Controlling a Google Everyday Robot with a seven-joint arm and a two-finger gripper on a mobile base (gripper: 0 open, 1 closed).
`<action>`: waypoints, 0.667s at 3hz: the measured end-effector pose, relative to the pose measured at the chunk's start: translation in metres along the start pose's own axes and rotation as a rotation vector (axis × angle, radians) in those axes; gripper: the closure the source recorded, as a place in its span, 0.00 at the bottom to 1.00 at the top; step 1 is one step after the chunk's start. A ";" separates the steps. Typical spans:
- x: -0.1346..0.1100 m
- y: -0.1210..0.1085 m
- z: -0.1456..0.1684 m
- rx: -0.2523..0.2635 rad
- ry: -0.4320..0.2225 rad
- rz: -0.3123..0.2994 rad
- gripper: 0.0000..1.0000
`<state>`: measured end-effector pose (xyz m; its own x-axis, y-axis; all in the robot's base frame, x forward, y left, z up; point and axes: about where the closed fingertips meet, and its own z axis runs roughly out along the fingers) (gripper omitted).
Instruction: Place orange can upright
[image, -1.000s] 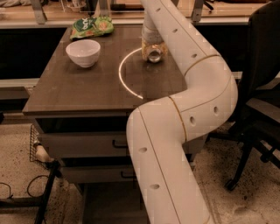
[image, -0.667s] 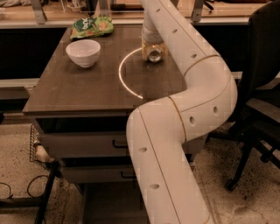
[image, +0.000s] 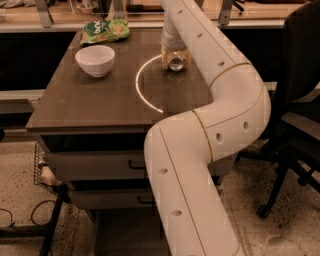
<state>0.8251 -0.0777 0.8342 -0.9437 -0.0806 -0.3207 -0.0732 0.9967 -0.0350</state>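
The orange can (image: 175, 60) is on the dark table (image: 100, 100) at the back, right of the middle. Its round silver end faces the camera, so it lies on its side or tilts. My gripper (image: 175, 52) comes down from the white arm right over the can and is on it or around it. The arm's wrist hides most of the gripper. A thin bright arc on the table top curves left of the can.
A white bowl (image: 95, 60) stands at the table's back left, with a green snack bag (image: 104, 31) behind it. My white arm (image: 210, 130) crosses the table's right side. A black office chair (image: 295, 100) is at the right. Drawers sit under the table.
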 end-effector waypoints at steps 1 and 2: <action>-0.011 -0.005 -0.023 0.020 -0.056 0.011 1.00; -0.020 -0.023 -0.058 0.053 -0.121 0.038 1.00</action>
<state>0.8267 -0.0982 0.8962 -0.8994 -0.0470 -0.4345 -0.0183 0.9974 -0.0700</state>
